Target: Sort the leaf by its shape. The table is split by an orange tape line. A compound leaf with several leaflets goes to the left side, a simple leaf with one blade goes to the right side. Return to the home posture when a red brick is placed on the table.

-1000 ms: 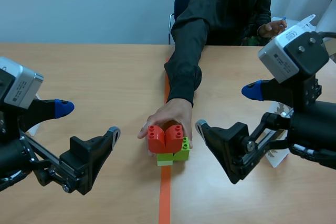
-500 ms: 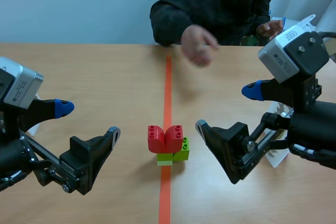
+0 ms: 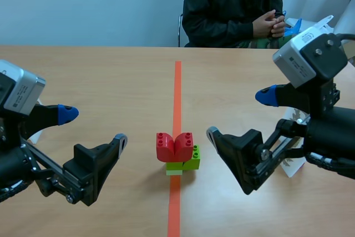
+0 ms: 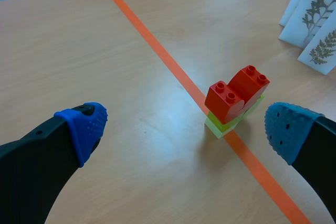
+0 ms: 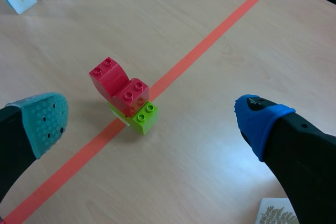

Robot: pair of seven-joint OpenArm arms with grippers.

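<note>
**Red brick on the dividing line, both grippers spread wide and empty.**
The red brick [image 3: 175, 146] sits on lime-green bricks [image 3: 192, 163] over the orange tape line [image 3: 177, 87], between the left gripper [image 3: 93, 126] and the right gripper [image 3: 239, 114]. White leaf cards [image 4: 315, 30] stand right of the tape, well apart from the bricks.

Red brick [image 3: 175, 146], curved, studs up, atop green brick [image 3: 187, 164], on orange tape line [image 3: 177, 90], centre-near, white leaf cards [image 4: 315, 24] standing at right
</note>
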